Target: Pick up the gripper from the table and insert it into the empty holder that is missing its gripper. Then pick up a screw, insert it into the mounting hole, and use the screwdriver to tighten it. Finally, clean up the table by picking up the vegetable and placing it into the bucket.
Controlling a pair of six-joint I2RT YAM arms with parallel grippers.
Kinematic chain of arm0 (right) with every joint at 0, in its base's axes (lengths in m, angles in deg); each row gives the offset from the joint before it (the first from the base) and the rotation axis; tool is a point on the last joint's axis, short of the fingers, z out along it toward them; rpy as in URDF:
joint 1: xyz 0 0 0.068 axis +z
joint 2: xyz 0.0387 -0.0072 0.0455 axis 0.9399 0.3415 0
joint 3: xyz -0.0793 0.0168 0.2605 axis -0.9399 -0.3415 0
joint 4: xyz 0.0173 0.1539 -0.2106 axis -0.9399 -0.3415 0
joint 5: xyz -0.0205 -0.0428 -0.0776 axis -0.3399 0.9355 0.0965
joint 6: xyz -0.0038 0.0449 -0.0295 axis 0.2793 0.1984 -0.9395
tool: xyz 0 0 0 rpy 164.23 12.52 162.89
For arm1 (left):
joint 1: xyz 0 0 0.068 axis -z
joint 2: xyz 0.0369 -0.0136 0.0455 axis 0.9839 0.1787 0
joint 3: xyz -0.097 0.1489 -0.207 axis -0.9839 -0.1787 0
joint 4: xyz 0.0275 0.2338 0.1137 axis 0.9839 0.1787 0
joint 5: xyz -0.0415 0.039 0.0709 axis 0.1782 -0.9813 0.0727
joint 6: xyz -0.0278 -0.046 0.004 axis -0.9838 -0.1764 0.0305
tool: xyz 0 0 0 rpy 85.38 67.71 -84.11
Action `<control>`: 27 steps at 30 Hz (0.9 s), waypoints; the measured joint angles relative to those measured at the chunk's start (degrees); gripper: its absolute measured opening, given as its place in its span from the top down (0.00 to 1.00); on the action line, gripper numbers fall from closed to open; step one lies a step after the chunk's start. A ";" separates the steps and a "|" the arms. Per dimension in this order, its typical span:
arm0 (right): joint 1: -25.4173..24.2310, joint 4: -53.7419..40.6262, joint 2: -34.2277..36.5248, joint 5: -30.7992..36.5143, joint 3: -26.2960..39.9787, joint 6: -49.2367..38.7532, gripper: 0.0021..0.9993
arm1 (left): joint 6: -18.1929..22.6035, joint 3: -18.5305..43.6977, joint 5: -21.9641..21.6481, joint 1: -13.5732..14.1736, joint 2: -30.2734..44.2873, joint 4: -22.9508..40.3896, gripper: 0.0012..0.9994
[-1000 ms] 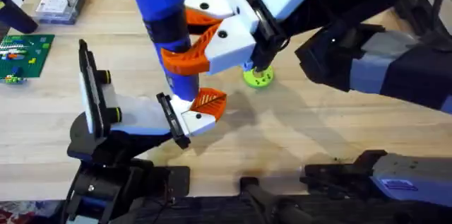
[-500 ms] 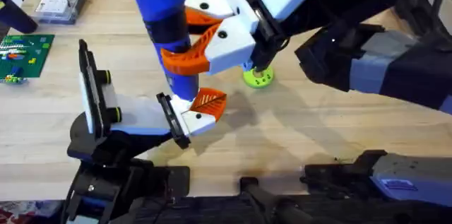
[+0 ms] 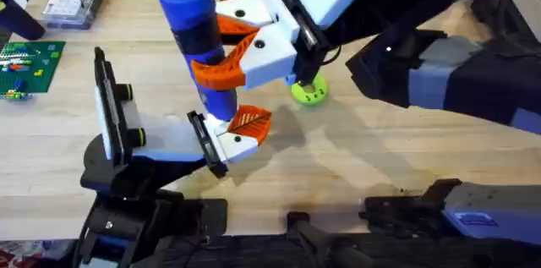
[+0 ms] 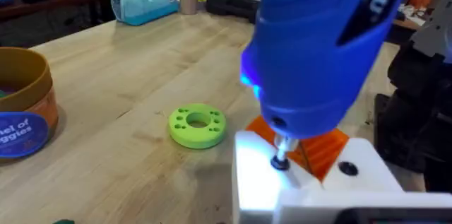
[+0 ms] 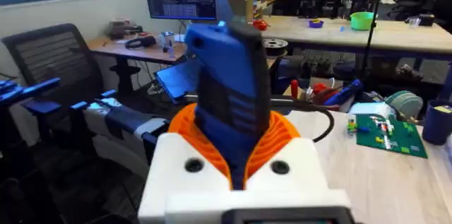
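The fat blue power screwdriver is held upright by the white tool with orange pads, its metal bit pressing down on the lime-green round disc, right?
Not the disc. The fat blue power screwdriver, held by the white tool with orange pads, has its bit on the small white block with the orange ribbed tip; the left wrist view shows the lime-green round disc lying apart.

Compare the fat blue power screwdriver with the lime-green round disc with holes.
The fat blue power screwdriver stands near upright, clamped in the right gripper; the lime-green round disc with holes lies flat on the table. The screwdriver is tall and cylindrical, the disc low and small. Both look plastic.
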 joint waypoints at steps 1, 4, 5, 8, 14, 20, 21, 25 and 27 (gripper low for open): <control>0.00 0.01 0.00 0.00 0.00 0.00 0.96 | 0.00 0.00 0.00 0.00 0.00 0.00 0.99; 0.00 0.00 0.00 0.00 0.00 0.00 0.96 | 0.00 0.00 0.00 0.00 0.00 0.00 0.99; 0.00 0.01 0.00 0.00 0.00 0.00 0.96 | 0.01 0.00 0.00 0.00 0.00 0.00 0.99; 0.00 -0.01 0.00 0.00 0.00 0.00 0.95 | 0.00 0.00 -0.01 0.00 0.00 0.00 0.99; 0.00 -1.36 0.00 0.03 0.00 -0.39 0.96 | 0.01 0.00 0.06 0.00 0.00 0.01 0.99; 0.00 -1.95 0.00 0.02 0.00 -0.85 0.96 | 0.00 0.00 0.15 0.00 0.00 0.02 0.99; 0.00 -1.95 0.00 0.02 0.00 -0.88 0.96 | 0.00 0.00 0.15 0.00 0.00 0.02 0.99; 0.00 -1.95 0.00 0.02 0.00 -1.03 0.96 | 0.02 0.00 0.15 0.00 0.00 0.02 0.99; 0.00 -1.96 0.00 0.02 0.00 -1.04 0.95 | 0.02 0.00 0.15 0.00 0.00 0.02 0.99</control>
